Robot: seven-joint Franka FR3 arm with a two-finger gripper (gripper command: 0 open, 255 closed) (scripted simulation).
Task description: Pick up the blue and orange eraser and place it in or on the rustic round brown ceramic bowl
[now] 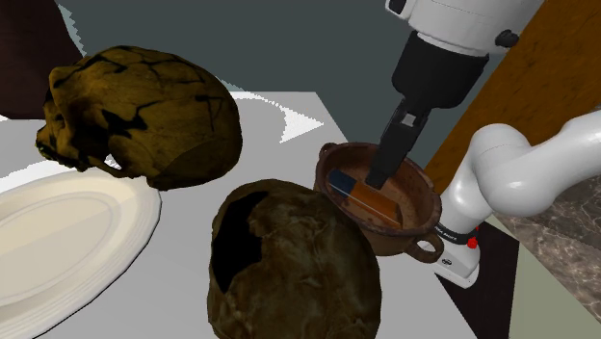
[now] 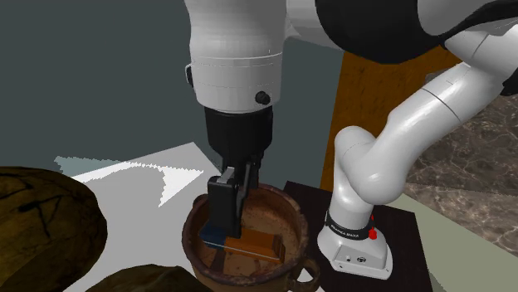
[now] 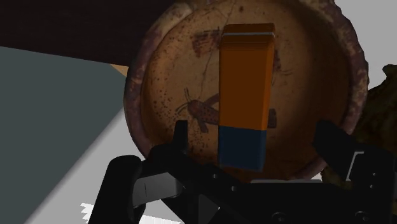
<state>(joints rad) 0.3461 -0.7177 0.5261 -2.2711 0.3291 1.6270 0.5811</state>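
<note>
Wrist view: the gripper (image 3: 256,137) holds its jaws wide apart, and neither finger touches the eraser (image 3: 245,89). The eraser lies flat on the floor of the brown bowl (image 3: 143,83), with its blue end nearest the fingers and its orange part beyond.

Shoulder view: the gripper hangs within the bowl's rim, just above the eraser. This view adds the bowl's handle (image 1: 425,248), a cream oval plate (image 1: 67,241), a dark cracked lump (image 1: 144,116) and a second lump (image 1: 299,270) on the grey table (image 1: 183,231).

Second exterior view: the gripper covers much of the blue end.

Rough, speckled ceramic bowl (image 3: 164,95); smooth matt eraser (image 3: 247,83); glossy white platter (image 1: 58,241).
</note>
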